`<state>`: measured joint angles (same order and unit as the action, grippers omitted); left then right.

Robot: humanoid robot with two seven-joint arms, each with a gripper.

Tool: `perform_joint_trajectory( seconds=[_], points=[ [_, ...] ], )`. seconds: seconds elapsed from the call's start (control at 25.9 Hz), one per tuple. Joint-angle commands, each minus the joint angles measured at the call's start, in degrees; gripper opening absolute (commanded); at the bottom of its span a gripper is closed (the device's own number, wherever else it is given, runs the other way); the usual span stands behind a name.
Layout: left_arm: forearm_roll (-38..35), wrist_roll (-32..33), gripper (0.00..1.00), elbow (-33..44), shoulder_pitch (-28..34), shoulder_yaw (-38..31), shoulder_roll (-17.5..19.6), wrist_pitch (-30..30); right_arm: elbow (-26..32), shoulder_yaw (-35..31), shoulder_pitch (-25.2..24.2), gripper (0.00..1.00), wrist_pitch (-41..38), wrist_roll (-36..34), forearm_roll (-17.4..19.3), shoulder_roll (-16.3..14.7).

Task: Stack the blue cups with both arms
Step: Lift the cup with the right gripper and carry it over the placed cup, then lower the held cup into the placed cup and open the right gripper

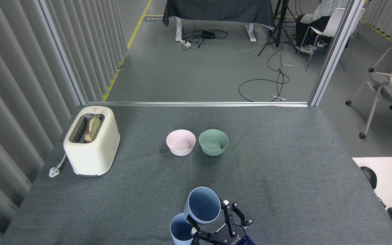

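One pale-blue cup (203, 205) hangs tilted in the air at the bottom centre, its mouth facing me, with my right gripper (216, 223) shut on its lower side. Directly under it and slightly left stands the other blue cup (179, 232) upright on the grey table, its rim partly covered by the held cup and cut off by the bottom edge. The held cup's base overlaps the standing cup's right rim. My left arm is out of view.
A pink bowl (181, 142) and a mint-green bowl (213, 142) sit side by side mid-table. A cream toaster (91, 140) with bread in its slot stands at the left, its plug (55, 169) lying by the table edge. A white desk (386, 177) adjoins on the right.
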<state>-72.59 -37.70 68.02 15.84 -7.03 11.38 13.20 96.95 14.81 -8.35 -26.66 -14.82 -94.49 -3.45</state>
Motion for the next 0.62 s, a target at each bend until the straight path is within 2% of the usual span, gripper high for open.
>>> perform_joint_trajectory(
  seconds=[0.0,0.15,0.31,0.58],
  points=[
    [-0.01,0.00,1.00,0.01,-0.10,0.00,-0.05,-0.02,-0.27,0.13,-0.44,0.26,0.03,-0.12,-0.51,0.46],
    [-0.01,0.00,1.00,0.01,-0.19,-0.09,0.04,-0.02,-0.36,0.31,-0.62,0.26,0.03,-0.12,-1.04,0.37],
    [-0.01,-0.44,1.00,-0.08,-0.19,-0.09,0.22,-0.02,-1.76,2.15,-0.09,0.26,0.03,-0.12,-2.80,1.78],
    [-0.01,-0.70,1.00,-0.60,-0.19,-0.09,0.31,-0.02,-2.99,2.15,0.17,0.26,0.12,-0.12,-2.89,2.04]
  ],
)
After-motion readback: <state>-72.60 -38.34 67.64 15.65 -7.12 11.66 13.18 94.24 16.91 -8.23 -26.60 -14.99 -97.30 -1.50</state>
